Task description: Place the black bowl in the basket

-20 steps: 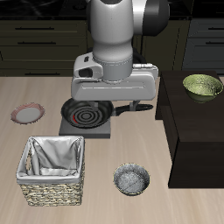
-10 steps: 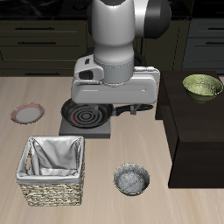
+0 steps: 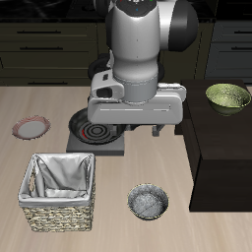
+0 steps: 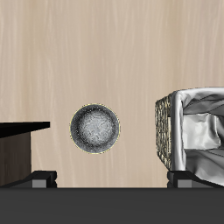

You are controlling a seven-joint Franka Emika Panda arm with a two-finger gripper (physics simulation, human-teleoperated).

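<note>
The approach is in hand: the gripper (image 4: 112, 179) hangs high, jaws spread and empty, above the black bowl (image 3: 148, 202), which sits on the tabletop (image 3: 197, 231) beside the basket (image 3: 62, 192), so next it must descend onto the bowl's rim.

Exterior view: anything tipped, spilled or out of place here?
Nothing stands out. The black bowl sits upright on the table beside the basket, apart from it; the basket stands square, its cloth lining inside. The gripper holds nothing.
</note>
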